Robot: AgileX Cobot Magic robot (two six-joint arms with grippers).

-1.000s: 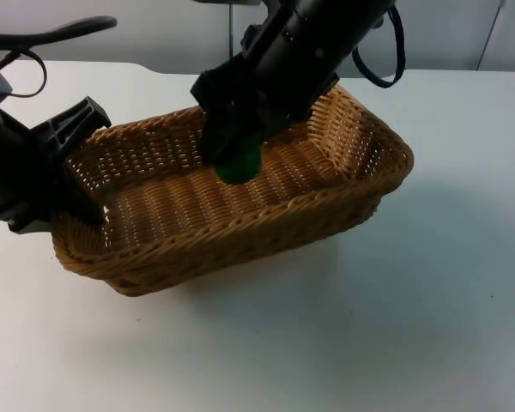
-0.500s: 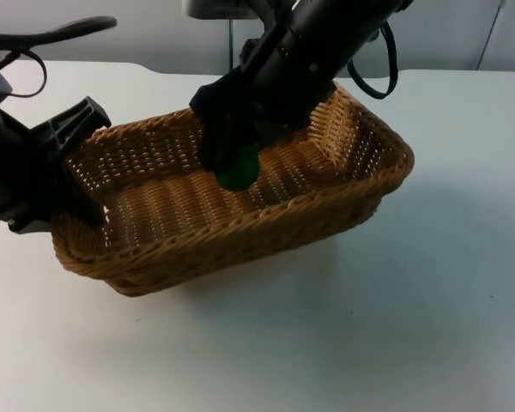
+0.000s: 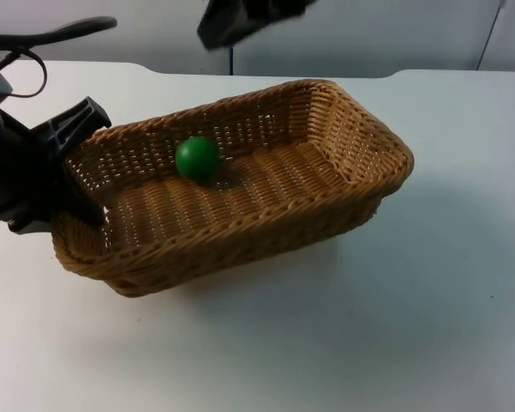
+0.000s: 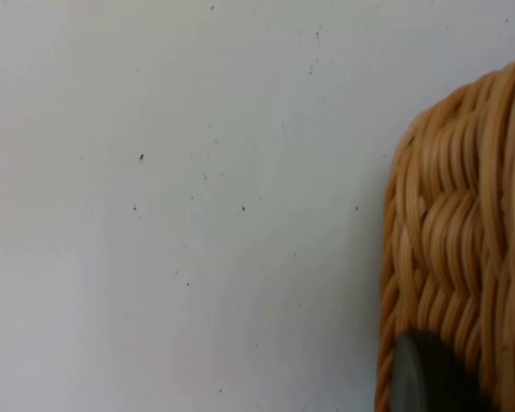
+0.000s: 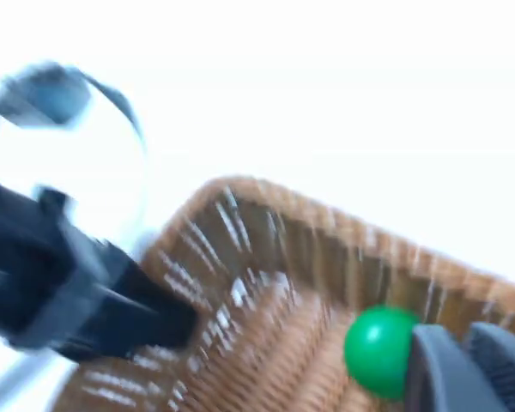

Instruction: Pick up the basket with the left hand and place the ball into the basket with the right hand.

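White table (image 3: 429,326); ball (image 3: 197,159) in basket (image 3: 360,146).

We note a flat white table top (image 3: 429,326) and, at the frame's top, a grey partition wall (image 3: 395,34).

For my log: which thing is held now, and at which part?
The left claw holds the basket at its end rim. The right claw holds nothing; the ball lies inside the basket.

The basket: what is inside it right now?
A green ball lies on the woven floor of the basket, loose. The left gripper clamps the rim, covering a bit of wall there.
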